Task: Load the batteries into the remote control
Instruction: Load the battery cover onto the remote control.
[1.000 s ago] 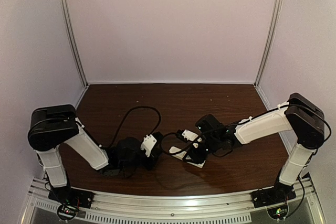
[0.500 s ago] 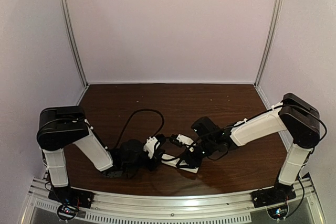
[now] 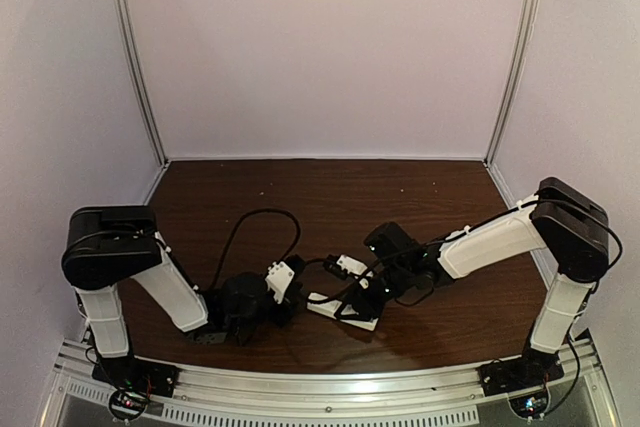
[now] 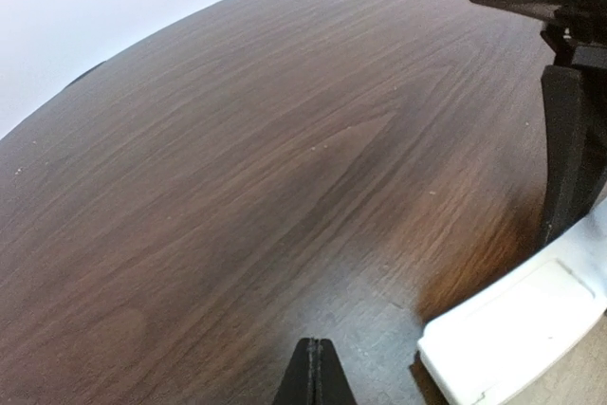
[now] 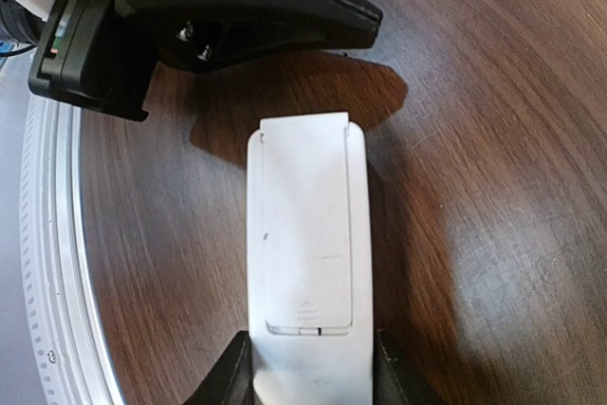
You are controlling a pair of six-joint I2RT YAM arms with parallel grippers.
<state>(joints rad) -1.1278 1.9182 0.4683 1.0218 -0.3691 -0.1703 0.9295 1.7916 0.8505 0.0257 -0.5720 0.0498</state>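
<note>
remote control [image 5: 303, 253] is gripped endwise by right claw [image 5: 308, 377] | long axis is aimed at left claw [image 4: 316, 377] near free end | left claw is pinched closed, empty

Left arm [image 3: 172, 289] folds low at the near left, shoulder raised, white forearm sloping down to the right and wrist held low. The left gripper [image 4: 315, 378] points right with its two fingers pressed together. Right arm [image 3: 492, 239] stretches from the near right in a long line leftward and down toward the centre. The right gripper [image 5: 311, 377] tilts down, its fingers [image 5: 230, 377] set against either side of the remote control [image 5: 303, 253]. The two grippers sit near each other at centre, not touching.
</note>
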